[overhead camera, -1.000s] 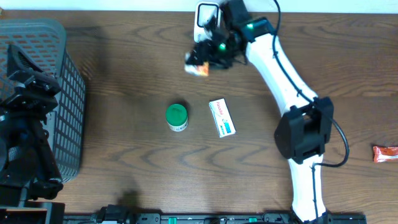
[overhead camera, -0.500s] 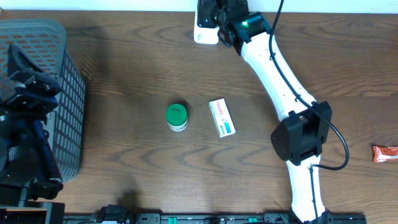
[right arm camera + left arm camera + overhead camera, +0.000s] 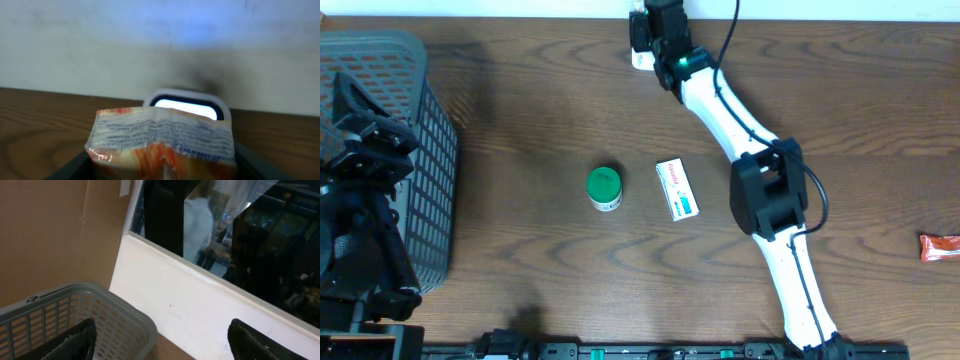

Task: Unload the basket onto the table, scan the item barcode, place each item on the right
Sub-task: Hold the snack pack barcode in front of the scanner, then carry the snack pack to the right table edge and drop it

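While the left tool [image 3: 165, 342] hangs spread by the basket [image 3: 420, 150], the right tool [image 3: 165, 170] pinches the orange packet [image 3: 160, 135] just before the lit scanner [image 3: 186, 102] at the worktop's [image 3: 520, 100] far edge; presentation appears underway, a confirmed read not yet evident.

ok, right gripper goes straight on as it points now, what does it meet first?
Likely the white scanner dead ahead; the packet in the right gripper would touch first. Depth unclear.

Matt dark wood-grain tabletop [image 3: 520, 110]. Grey plastic basket [image 3: 430, 140] at left, with latticed walls. Crinkled glossy printed film packet [image 3: 160, 137]. Smooth white plastic scanner [image 3: 186, 102] at far edge. Glossy cardboard box [image 3: 677, 189]; jar [image 3: 604, 188] with green plastic lid.
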Robot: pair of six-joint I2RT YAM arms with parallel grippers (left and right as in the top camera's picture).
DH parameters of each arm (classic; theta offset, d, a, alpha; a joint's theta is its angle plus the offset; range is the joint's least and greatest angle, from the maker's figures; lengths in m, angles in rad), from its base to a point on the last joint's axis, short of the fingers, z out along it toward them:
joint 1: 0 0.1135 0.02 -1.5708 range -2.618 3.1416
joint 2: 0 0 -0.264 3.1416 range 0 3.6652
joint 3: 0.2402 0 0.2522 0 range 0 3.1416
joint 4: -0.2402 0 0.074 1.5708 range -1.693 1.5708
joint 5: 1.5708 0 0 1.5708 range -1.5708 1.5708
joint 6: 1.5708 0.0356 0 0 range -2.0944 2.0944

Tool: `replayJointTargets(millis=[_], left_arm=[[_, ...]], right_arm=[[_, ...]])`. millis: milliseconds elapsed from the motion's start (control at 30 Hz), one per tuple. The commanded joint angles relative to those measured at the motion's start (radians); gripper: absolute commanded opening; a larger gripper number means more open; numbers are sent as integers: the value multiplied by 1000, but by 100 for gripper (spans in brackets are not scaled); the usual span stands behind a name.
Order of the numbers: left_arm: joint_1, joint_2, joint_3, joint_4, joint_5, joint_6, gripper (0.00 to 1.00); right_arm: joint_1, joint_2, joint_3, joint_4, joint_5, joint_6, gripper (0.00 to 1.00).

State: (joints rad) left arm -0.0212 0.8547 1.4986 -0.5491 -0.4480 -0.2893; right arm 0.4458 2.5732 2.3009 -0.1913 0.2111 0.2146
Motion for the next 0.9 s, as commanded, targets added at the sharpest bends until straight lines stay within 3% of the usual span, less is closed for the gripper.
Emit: replayJointTargets(millis=[0, 233, 400, 633, 867], left_arm=[[4, -1, -3, 3, -9, -5, 84], [4, -1, -3, 3, -9, -5, 84], [4, -1, -3, 4, -9, -5, 85], [4, -1, -3, 4, -9, -5, 84], [4, -1, -3, 4, -9, -72, 84]], right_arm=[[1, 16, 7, 14, 80, -21, 62], [-2, 23, 21, -5, 88, -21, 63], [-4, -31, 117, -180, 111, -24, 62], [-53, -237, 249, -719, 259, -27, 60], [-227, -422, 250, -1248, 259, 117, 57]])
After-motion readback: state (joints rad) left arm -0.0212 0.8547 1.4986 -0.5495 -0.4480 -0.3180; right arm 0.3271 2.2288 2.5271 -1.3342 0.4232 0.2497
